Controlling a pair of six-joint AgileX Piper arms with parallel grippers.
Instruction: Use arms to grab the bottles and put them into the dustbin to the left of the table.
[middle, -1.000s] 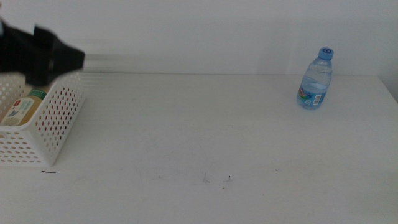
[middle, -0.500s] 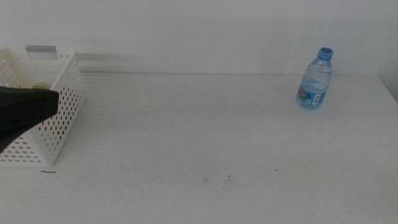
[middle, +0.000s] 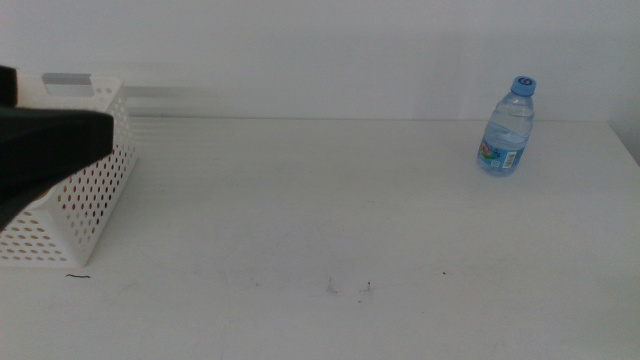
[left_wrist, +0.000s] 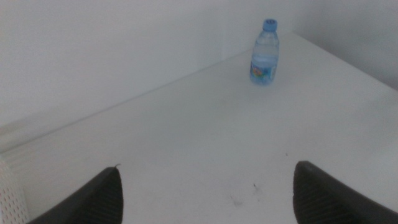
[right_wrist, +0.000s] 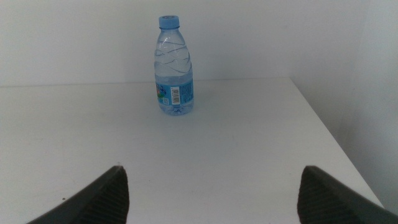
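Left gripper (left_wrist: 205, 196): jaws spread wide, nothing between them; its arm shows as a dark shape at the middle view's left edge, over the dustbin (middle: 85, 200)
Right gripper (right_wrist: 211, 196): jaws wide apart, empty, facing the water bottle (right_wrist: 173, 65)
Water bottle (middle: 508, 128): upright, upper right of the middle view, well apart from the dustbin
Risk: tall, light bottle near the table (middle: 320, 220) corner; an off-centre approach could tip it or roll it over the edge

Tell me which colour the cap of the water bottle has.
Blue; the cap shows best in the right wrist view.
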